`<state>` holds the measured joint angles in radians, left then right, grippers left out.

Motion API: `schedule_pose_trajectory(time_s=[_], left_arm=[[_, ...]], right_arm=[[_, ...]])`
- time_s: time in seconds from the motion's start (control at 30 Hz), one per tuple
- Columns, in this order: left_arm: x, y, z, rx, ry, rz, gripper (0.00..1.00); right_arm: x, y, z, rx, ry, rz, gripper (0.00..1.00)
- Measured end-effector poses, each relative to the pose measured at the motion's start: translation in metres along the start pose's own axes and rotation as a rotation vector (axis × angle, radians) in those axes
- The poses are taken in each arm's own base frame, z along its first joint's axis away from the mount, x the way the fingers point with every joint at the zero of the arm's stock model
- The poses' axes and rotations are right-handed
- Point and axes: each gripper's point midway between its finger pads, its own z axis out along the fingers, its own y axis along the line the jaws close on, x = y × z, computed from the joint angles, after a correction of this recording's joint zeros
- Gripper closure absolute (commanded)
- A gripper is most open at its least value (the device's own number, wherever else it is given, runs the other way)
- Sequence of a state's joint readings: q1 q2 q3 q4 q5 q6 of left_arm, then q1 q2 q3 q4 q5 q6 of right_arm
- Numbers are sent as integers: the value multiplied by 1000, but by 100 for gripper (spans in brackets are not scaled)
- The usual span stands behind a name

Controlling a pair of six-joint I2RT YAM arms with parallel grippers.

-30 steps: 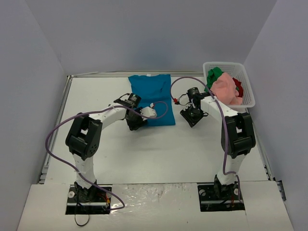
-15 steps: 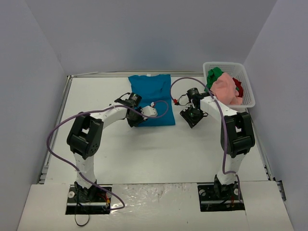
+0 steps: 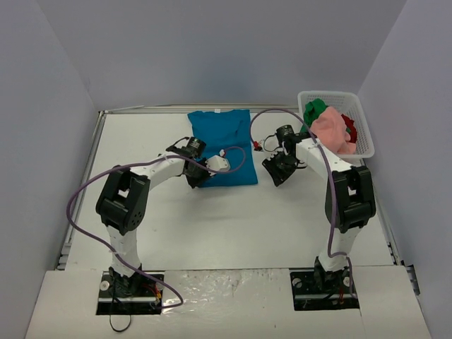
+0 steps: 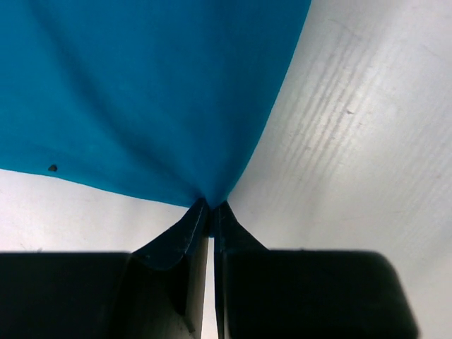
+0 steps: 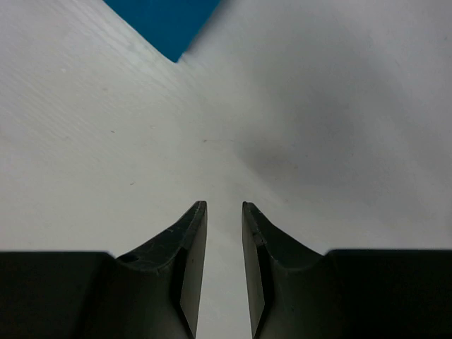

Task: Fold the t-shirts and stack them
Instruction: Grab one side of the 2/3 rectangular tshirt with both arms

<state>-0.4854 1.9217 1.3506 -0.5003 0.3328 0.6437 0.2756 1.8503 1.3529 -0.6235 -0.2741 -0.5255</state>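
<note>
1 teal-blue cloth t-shirt (image 3: 221, 138), flat on white table (image 3: 212, 219), left of white plastic mesh basket (image 3: 365, 134); near-left corner pinched by left gripper (image 4: 210, 210). Right gripper (image 5: 224, 212), between t-shirt and basket: jaws slightly apart, empty. Inside basket, 3: pink shirt (image 3: 330, 131), green shirt (image 3: 314, 109), red shirt (image 3: 349, 123).

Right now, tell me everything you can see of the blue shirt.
The blue shirt is plain, soft teal cloth, lying flat on the table as a tall rectangle, collar at the far edge, no sleeves showing. The left gripper is shut on its near left corner, and creases fan out from that pinch. A small dark speck sits near the hem. The right gripper hangs beside its near right corner, apart from it.
</note>
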Motion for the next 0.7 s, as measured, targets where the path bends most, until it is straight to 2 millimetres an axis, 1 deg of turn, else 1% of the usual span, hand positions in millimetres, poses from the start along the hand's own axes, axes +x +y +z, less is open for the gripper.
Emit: schedule_pose_trajectory(time_s=[0.07,0.13,0.17,0.2,0.23,0.27,0.3,0.33,0.37,0.4,0.47,0.53,0.6,0.67,0.7], left_arm=[[0,-5,-4,9,-20,-17,98],[-1,-9,-8,13,-45,-37,98],[0,-12,-10,16,-52,-48,98],[0,-14,-11,20,-58,-55,98],[0,-16,-12,24,-63,-62,98],[-1,-17,-13,26,-67,-69,97],[-2,-17,-13,28,-72,-73,98],[-2,-17,-13,28,-73,-75,98],[-2,-18,-13,30,-72,-78,98],[-2,-18,-13,32,-73,-79,98],[-2,-20,-12,38,-75,-81,98],[1,-23,-10,45,-75,-87,98],[6,-28,-6,55,-69,-99,98],[12,-33,-3,69,-57,-112,98],[13,-34,-3,71,-57,-113,98]], right_arm=[[-12,7,-11,-37,-52,-13,76],[-26,16,-28,-70,-122,-32,79],[-33,19,-38,-81,-158,-40,76],[-41,22,-48,-90,-198,-49,69],[-48,25,-58,-94,-235,-53,51],[-55,28,-68,-99,-271,-56,45],[-62,31,-80,-101,-310,-66,36],[-68,34,-90,-106,-347,-74,9],[-73,37,-98,-116,-377,-75,0],[-79,42,-107,-131,-413,-84,0],[-86,50,-116,-174,-457,-94,0],[-90,59,-116,-236,-482,-98,0],[-93,67,-112,-302,-491,-99,0],[-93,75,-105,-371,-492,-99,6],[-92,78,-101,-395,-489,-99,15]])
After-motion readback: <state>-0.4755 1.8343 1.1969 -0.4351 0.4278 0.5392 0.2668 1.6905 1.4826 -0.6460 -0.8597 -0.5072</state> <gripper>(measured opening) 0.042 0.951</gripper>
